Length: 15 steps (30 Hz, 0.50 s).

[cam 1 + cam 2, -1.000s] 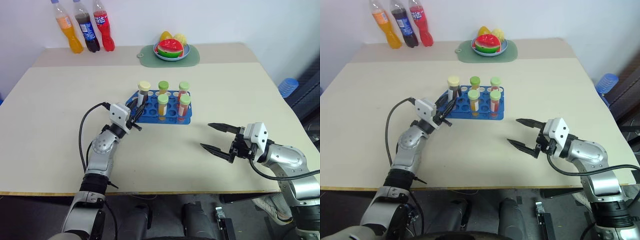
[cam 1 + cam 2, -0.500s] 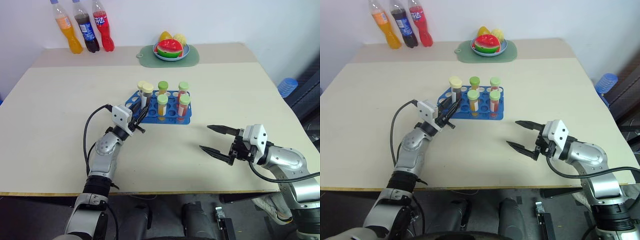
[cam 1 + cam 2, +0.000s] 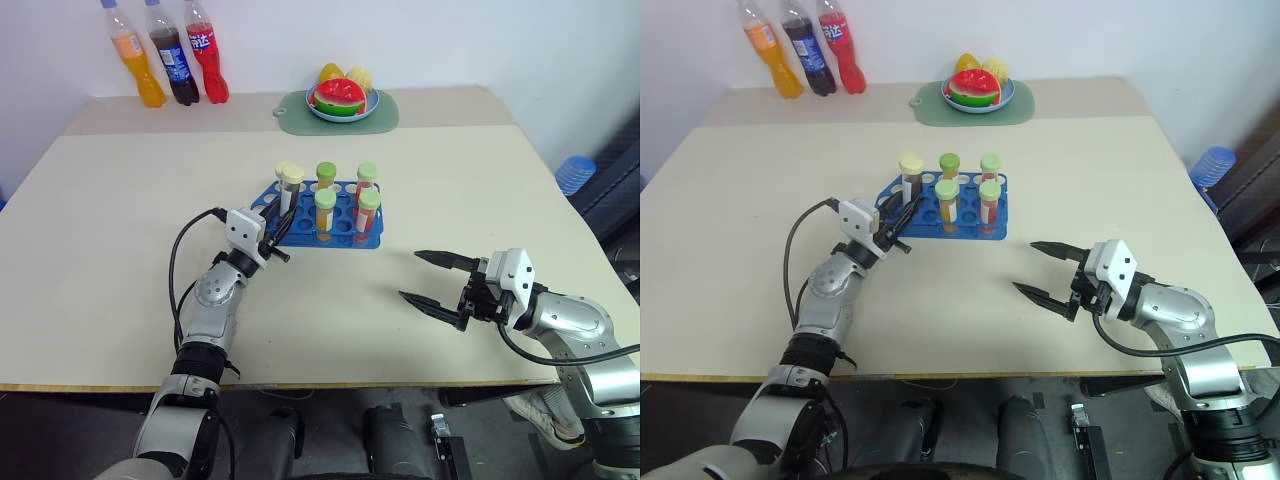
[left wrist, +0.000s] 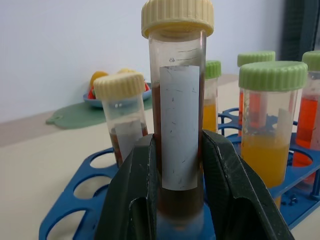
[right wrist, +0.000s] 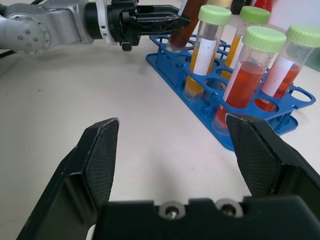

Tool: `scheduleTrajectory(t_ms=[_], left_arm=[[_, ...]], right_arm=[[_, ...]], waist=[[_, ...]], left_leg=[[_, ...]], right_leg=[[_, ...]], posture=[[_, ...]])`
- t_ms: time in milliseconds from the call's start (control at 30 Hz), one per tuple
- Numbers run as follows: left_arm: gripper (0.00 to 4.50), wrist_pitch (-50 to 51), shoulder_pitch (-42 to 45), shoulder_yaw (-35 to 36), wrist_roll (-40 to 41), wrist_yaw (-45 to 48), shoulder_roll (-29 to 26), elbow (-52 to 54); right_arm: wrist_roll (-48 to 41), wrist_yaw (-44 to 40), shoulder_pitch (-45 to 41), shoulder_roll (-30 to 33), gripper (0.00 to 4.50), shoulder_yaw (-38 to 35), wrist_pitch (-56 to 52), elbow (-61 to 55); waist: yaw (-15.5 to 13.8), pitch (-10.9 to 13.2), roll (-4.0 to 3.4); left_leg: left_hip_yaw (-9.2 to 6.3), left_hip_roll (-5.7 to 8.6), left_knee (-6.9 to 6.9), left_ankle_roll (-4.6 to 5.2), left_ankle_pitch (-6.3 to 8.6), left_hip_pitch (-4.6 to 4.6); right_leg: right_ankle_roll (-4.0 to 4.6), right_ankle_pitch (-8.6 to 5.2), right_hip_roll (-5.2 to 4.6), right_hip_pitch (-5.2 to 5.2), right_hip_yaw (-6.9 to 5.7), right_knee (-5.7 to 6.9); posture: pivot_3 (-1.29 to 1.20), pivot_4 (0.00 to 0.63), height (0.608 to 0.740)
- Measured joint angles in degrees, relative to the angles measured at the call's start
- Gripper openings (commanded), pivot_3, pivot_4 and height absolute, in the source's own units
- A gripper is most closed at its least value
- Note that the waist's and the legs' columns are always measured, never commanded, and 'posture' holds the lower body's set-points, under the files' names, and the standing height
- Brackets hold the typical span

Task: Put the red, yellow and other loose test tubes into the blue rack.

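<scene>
Brown liquid, cream cap: that tube [image 4: 177,100] is clamped low on its body by the left pincer [image 4: 176,185], both black fingers tight against the label. A second ago it was already in the pincer's grip over the left end of the blue rack [image 3: 345,236]; now it stands close beside a second cream-capped tube [image 4: 127,125] just behind the pincer, base sunk among the near-corner holes. My read: insertion is nearly done and letting go comes next. Four green-capped tubes [image 3: 325,205] stand seated beyond the pincer's tips, orange and red fills.

Over to the right pincer [image 3: 432,280]: spread wide, holding nothing, hovering over the counter [image 3: 120,200] well apart from the rack, unmoved.

Hard to make out: the tube's foot is hidden behind the fingers, so whether it has bottomed out is, perhaps, anyone's guess. No loose tubes can be made out on the counter.
</scene>
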State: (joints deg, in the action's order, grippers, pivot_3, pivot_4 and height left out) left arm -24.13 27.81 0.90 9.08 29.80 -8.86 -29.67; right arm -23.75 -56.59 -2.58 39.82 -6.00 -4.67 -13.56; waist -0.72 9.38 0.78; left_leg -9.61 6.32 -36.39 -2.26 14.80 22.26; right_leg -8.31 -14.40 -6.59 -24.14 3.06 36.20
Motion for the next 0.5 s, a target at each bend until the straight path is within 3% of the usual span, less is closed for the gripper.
scheduleTrajectory(t_ms=[133, 367, 500], left_arm=[[0.72, 0.7, 0.0, 0.1, 0.8, 1.6, 0.2, 0.0], [4.21, 5.6, -2.4, 0.0, 4.5, 5.3, 0.7, 3.0], [4.21, 7.5, -3.0, 0.1, 3.9, 3.6, -0.2, 5.4]], right_arm=[[0.0, 0.1, 0.0, 0.0, 3.79, 0.0, 0.0, -0.3], [0.0, 0.4, -0.1, 0.0, 3.79, 0.0, 0.0, -0.3], [0.1, 0.5, -1.0, -0.8, 3.79, 0.2, 0.0, 0.0]], waist=[[-0.1, 0.0, 0.00], [0.0, 0.0, 0.00], [0.2, 0.0, 0.00]], left_leg=[[0.00, 0.03, -0.03, 0.00, 0.00, 0.01], [-0.02, 0.02, -0.04, 0.01, 0.01, 0.01], [-0.01, 0.00, -0.02, 0.01, 0.01, 0.01]], right_leg=[[-0.01, 0.00, -0.02, 0.02, 0.00, -0.01], [-0.01, 0.00, -0.01, 0.02, 0.00, 0.00], [-0.01, 0.00, 0.00, -0.01, 0.00, 0.01]], posture=[[0.00, 0.150, 0.740], [0.00, 0.150, 0.740], [0.00, 0.150, 0.740]])
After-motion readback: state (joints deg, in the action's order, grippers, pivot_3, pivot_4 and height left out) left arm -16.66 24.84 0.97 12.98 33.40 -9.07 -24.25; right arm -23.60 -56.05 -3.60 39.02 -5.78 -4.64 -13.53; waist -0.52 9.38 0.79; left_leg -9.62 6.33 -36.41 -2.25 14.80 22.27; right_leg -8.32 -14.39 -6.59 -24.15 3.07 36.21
